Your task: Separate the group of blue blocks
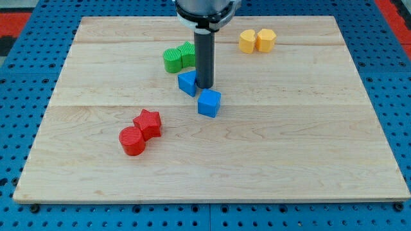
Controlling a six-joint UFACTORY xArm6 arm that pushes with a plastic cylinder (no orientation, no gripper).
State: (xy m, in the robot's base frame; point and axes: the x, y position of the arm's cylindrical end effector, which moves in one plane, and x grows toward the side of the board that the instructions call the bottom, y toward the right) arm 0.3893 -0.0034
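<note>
Two blue blocks lie near the middle of the wooden board. One blue block sits at the left of my rod, the other blue cube lies just below and right of it. A narrow gap shows between them. My tip stands between the two, touching the right side of the upper blue block and just above the lower cube.
Two green blocks sit together just above left of the blue ones, behind the rod. A red star and a red cylinder touch at lower left. Two yellow blocks sit at upper right.
</note>
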